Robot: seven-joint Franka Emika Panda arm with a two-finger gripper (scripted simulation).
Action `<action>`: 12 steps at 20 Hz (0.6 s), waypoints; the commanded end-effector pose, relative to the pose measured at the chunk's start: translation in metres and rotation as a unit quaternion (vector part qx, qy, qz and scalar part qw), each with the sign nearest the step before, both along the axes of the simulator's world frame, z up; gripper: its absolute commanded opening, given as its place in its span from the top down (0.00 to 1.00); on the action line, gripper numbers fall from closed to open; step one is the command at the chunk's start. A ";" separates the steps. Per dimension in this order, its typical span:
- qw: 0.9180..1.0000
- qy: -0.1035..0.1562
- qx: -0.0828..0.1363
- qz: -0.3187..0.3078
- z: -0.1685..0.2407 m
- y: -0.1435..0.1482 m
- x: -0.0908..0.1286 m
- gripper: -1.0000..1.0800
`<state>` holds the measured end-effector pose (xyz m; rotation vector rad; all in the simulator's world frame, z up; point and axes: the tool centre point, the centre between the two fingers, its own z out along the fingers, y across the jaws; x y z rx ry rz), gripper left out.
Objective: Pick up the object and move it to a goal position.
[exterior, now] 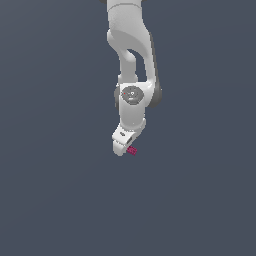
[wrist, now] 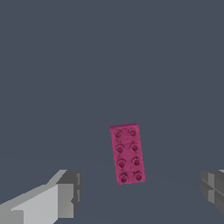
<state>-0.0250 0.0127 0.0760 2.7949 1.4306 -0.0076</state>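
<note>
The object is a small magenta-pink rectangular block [wrist: 127,153] with round studs on top. It lies flat on the dark grey surface. In the wrist view it sits between my two fingers, one grey finger [wrist: 65,194] on one side and the other [wrist: 213,187] at the frame edge, both apart from the block. My gripper [wrist: 140,192] is open and empty, above the block. In the exterior view the white gripper [exterior: 121,145] covers most of the block [exterior: 132,150], which peeks out at its lower edge on the exterior view's right.
The white arm [exterior: 132,55] reaches down from the top of the exterior view. A plain dark grey surface [exterior: 60,190] fills both views. No other objects show.
</note>
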 end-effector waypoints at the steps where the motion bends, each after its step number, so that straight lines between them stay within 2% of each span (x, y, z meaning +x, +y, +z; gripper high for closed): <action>1: 1.000 -0.001 0.001 0.025 -0.005 0.000 -0.002 0.04; 12: 0.997 -0.002 0.002 0.071 -0.014 0.001 -0.005 0.04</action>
